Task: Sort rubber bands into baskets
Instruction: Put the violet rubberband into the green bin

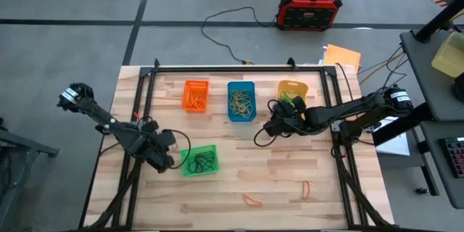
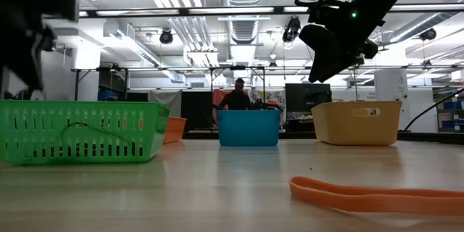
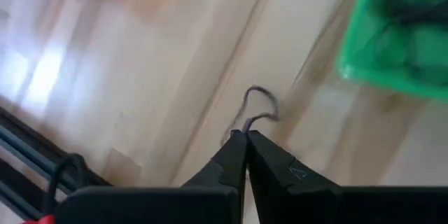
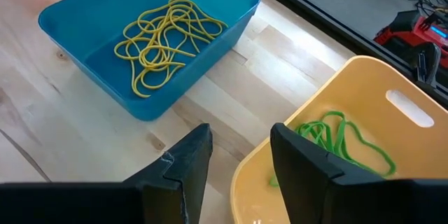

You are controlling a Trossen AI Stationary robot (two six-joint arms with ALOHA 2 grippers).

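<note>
— Baskets first: where do they sit?

— Three in a row at the far side of the table point(image 1: 239, 188): the orange basket point(image 1: 196, 95), the blue basket point(image 1: 241, 101) and the yellow-orange basket point(image 1: 292, 91). The green basket point(image 1: 199, 160) sits apart, nearer the front left.

— And the rubber bands?

— Yellow rubber bands point(image 4: 166, 36) lie tangled in the blue basket, green rubber bands point(image 4: 339, 142) in the yellow-orange one, dark rubber bands point(image 1: 201, 162) in the green one. The orange basket holds orange ones, though they are hard to pick out. Two orange bands lie loose on the table near the front: one band point(image 1: 252, 200) towards the middle, another band point(image 1: 306, 187) further right.

— What about the left gripper?

— The left gripper point(image 3: 246, 136) is just left of the green basket, fingers pressed together, pinching a thin dark rubber band point(image 3: 257, 106) whose loop stands out past the tips over bare wood.

— The right one?

— The right gripper point(image 4: 239, 155) hangs over the near rim of the yellow-orange basket, beside the blue one. Its fingers stand apart with nothing between them.
</note>
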